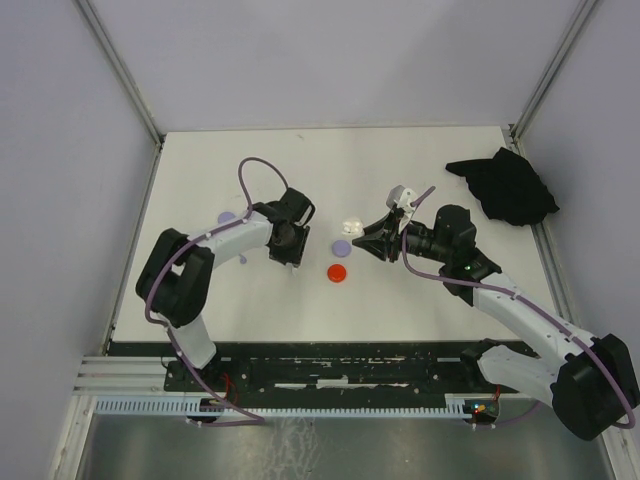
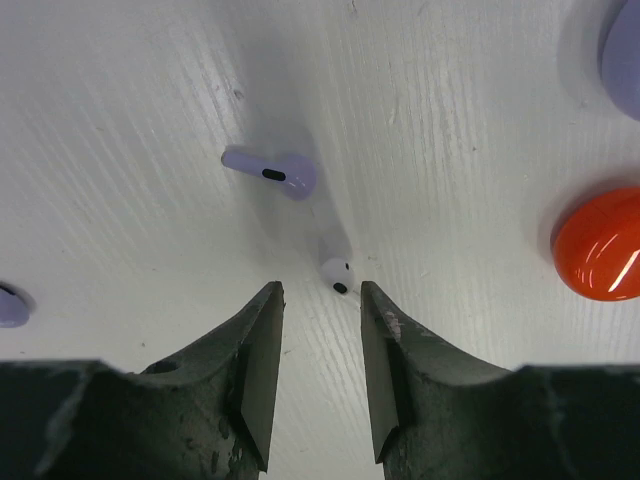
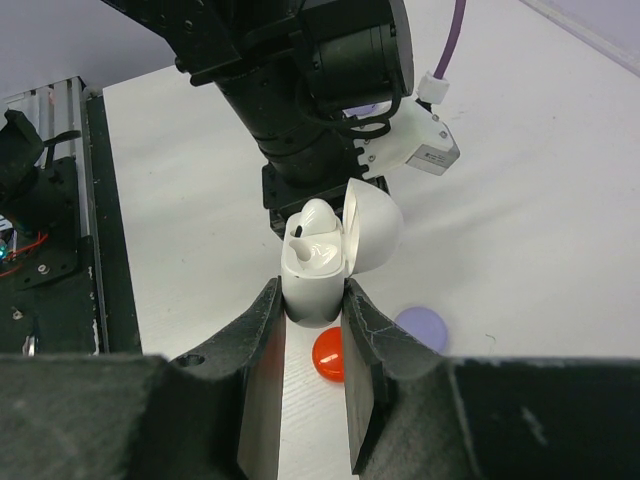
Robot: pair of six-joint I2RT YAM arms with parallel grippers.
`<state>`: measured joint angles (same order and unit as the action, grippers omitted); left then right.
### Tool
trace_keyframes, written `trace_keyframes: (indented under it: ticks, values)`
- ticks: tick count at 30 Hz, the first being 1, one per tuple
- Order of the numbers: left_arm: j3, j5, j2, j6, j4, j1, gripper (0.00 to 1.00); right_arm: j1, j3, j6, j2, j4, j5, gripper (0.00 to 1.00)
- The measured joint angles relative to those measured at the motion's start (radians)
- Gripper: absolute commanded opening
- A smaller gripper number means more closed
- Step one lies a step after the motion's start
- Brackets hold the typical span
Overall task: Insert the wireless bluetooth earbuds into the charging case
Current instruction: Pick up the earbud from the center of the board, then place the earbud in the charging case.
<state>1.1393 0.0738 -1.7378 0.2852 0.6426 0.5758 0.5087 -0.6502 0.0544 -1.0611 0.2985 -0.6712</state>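
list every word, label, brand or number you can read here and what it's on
None can be read. The charging case, the lilac earbud, the whitish earbud and the red disc show no print.

From high overhead we look down on the red disc (image 1: 338,272). Our wrist cameras sit close on either side of it, both catching it.

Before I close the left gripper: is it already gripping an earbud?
No, the white earbud lies just beyond the left gripper, whose jaws stand apart.
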Motion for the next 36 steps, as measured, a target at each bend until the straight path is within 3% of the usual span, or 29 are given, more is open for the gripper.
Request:
trace_keyframes:
  ticks: [12, 24, 29, 36]
  values:
    - [-0.002, -0.035, -0.061, 0.016, -0.037, 0.000, 0.30, 0.000, 0.000, 0.000, 0.000, -0.002, 0.000, 0.02]
    - [-0.064, -0.050, -0.018, 0.016, -0.085, 0.000, 0.22, 0.000, 0.000, 0.000, 0.000, -0.002, 0.000, 0.02]
    - [-0.079, -0.049, 0.082, 0.013, -0.090, 0.000, 0.20, 0.000, 0.000, 0.003, -0.007, -0.002, 0.000, 0.02]
    - [-0.082, -0.074, 0.373, -0.004, -0.214, 0.008, 0.19, 0.002, 0.000, 0.035, -0.032, 0.029, 0.000, 0.02]
